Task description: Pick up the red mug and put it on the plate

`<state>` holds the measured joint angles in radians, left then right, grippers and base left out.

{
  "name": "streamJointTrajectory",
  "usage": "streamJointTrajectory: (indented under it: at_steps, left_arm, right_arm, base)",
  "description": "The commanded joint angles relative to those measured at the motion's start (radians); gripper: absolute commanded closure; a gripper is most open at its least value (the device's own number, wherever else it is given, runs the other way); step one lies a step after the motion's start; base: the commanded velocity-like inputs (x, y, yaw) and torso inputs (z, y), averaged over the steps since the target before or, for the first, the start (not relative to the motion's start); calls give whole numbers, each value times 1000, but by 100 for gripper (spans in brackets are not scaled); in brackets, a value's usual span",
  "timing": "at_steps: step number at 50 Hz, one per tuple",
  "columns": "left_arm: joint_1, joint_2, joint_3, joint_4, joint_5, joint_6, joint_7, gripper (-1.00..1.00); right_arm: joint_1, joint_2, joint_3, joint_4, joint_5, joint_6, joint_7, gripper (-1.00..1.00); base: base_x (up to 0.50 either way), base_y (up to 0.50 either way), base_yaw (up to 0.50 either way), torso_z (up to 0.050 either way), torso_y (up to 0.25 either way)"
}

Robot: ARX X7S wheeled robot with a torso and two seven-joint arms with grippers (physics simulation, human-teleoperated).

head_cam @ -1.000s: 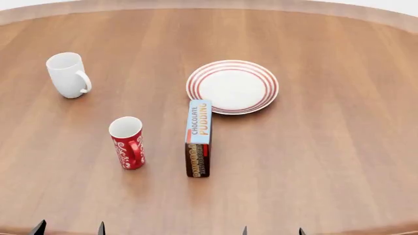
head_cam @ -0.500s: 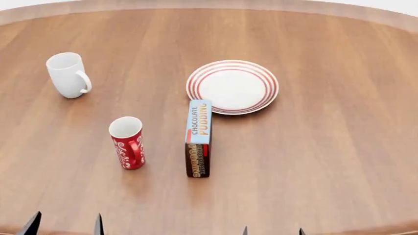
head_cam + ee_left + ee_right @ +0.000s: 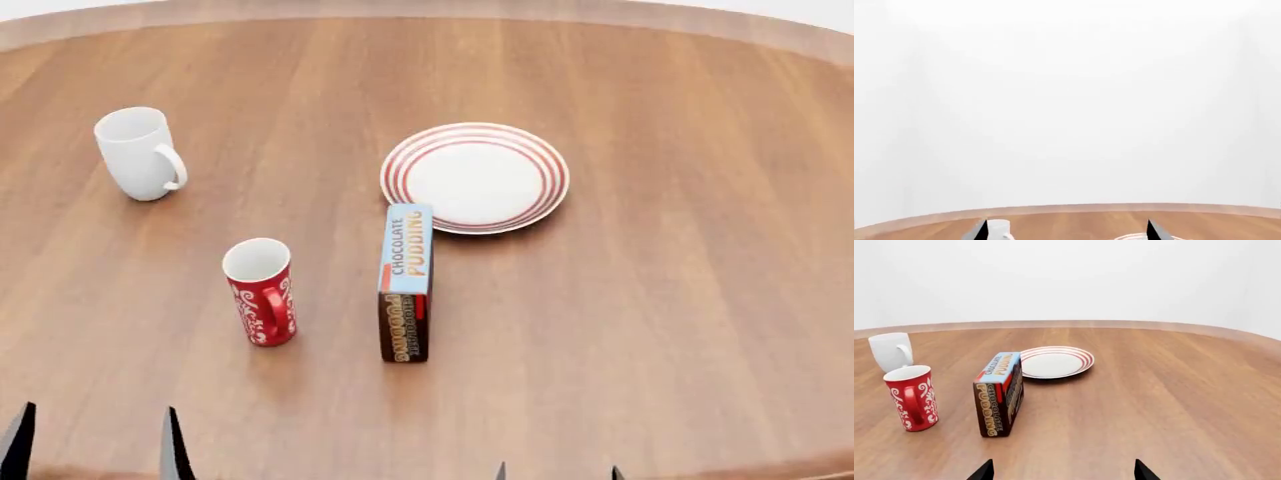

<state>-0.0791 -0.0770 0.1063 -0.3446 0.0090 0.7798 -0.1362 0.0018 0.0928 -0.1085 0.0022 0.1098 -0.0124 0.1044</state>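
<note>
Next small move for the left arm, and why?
Probably bring the left gripper forward and a little to the right, toward the red mug. Its fingertips only peek in at the near table edge, open and holding nothing, while the mug stands upright and untouched, well short of the plate.

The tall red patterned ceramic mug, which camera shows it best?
The right wrist view: the tall red patterned ceramic mug appears side-on, large, with handle and pattern clear. The head view shows it smaller, from above. The left wrist view misses it.
</note>
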Motion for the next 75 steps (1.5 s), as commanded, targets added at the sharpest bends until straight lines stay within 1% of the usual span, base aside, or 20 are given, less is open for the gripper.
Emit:
streamJointTrajectory:
  at_steps: [1,8,18,44,75]
  left_arm:
    - [-35,-4,7,-106,32,203,-41,-100]
    - [-49,-13,16,-136,60,264,-75,-100]
    - [-56,-55,84,-136,54,265,-155,-100]
    - [-95,-179,307,-121,9,267,-366,-100]
    - [-128,-243,431,-112,-7,267,-482,-100]
  right_arm:
    - [2,13,-15,1,13,-3,14,-100]
    - [1,19,-21,-2,21,-7,22,-100]
    - [3,26,-31,5,29,-19,31,-100]
    - [8,49,-62,1,39,-10,47,-100]
    - [10,66,-85,0,56,-14,66,-100]
  base:
    - [0,0,0,0,0]
    - [0,0,0,0,0]
    - [0,0,0,0,0]
    - [0,62,0,0,0]
    - [0,154,0,0,0]
